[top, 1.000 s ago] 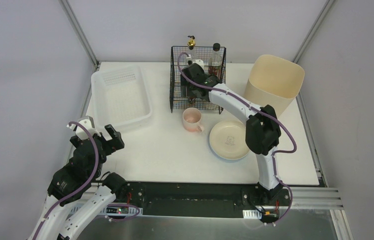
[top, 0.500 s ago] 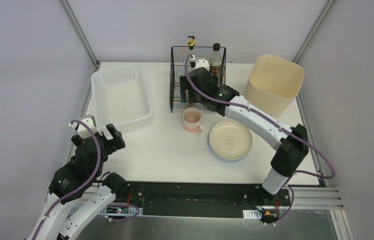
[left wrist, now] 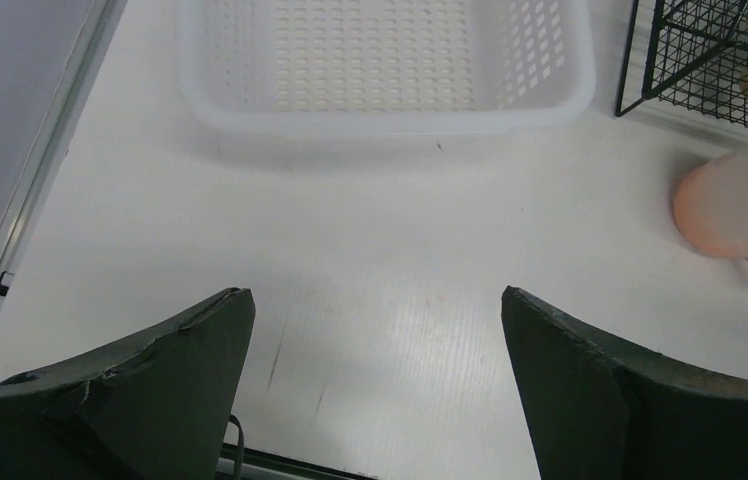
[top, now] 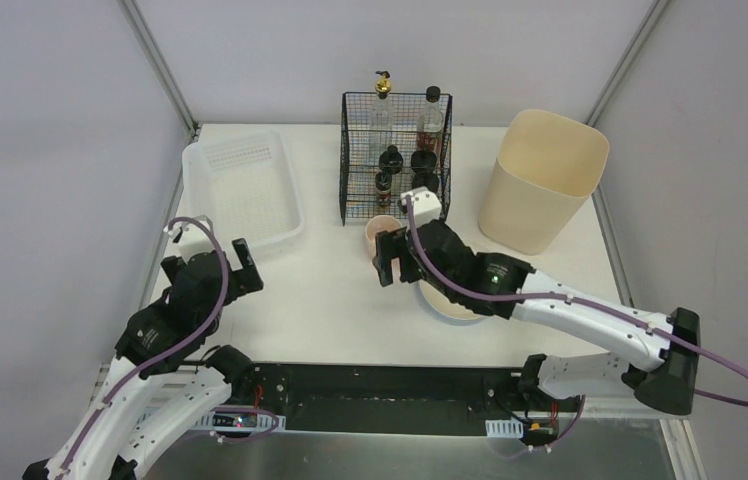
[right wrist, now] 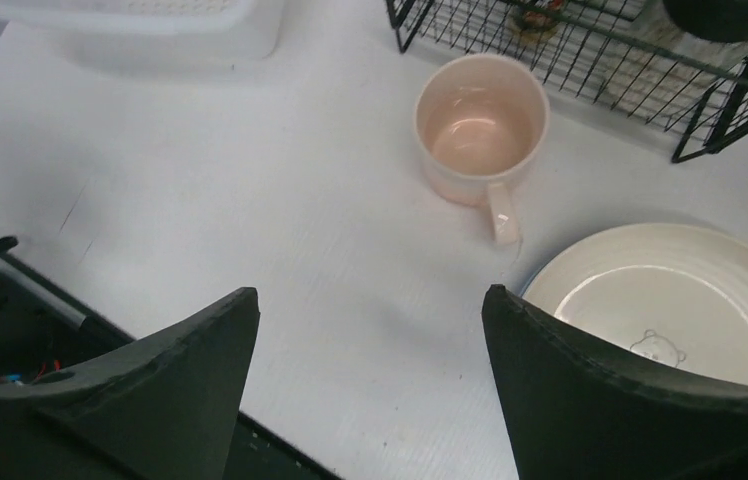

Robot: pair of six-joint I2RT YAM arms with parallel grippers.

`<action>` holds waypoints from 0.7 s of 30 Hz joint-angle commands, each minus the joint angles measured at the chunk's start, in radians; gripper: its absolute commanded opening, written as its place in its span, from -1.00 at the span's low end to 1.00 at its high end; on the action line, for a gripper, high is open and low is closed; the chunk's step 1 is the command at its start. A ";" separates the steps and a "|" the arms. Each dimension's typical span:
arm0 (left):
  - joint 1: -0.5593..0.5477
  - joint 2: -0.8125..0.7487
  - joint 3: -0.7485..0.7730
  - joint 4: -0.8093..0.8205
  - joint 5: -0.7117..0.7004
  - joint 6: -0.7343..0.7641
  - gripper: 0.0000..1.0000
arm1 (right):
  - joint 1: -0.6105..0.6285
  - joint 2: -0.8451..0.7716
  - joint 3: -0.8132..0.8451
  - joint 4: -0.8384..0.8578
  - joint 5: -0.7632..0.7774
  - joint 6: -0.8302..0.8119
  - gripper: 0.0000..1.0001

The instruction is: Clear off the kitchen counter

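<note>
The white kitchen counter carries a pink mug and a cream plate with a bear print, side by side in front of the wire rack. In the top view my right arm covers most of the plate and part of the mug. My right gripper is open and empty, hovering just on the near side of the mug, its jaws wide over bare counter. My left gripper is open and empty over the counter's left part, jaws wide, short of the tray.
A translucent white perforated tray lies at the back left, and shows in the left wrist view. A black wire rack holding several bottles stands at the back centre. A tall beige bin stands at the back right.
My right arm has pulled back out of the wire rack toward the near side, now low over the mug and plate. My left gripper has moved a little forward and right.
</note>
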 commanded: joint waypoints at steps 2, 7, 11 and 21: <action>0.014 0.109 0.080 0.037 0.045 -0.034 0.99 | 0.120 -0.131 -0.072 0.000 0.094 0.067 0.71; 0.015 0.246 0.142 0.073 0.057 -0.031 0.99 | 0.217 -0.216 -0.127 -0.038 0.134 0.114 0.72; 0.015 0.364 0.176 0.141 0.043 -0.011 0.99 | 0.268 -0.243 -0.158 -0.066 0.141 0.149 0.73; 0.079 0.763 0.347 0.270 0.120 -0.011 0.99 | 0.363 -0.269 -0.176 -0.122 0.189 0.201 0.75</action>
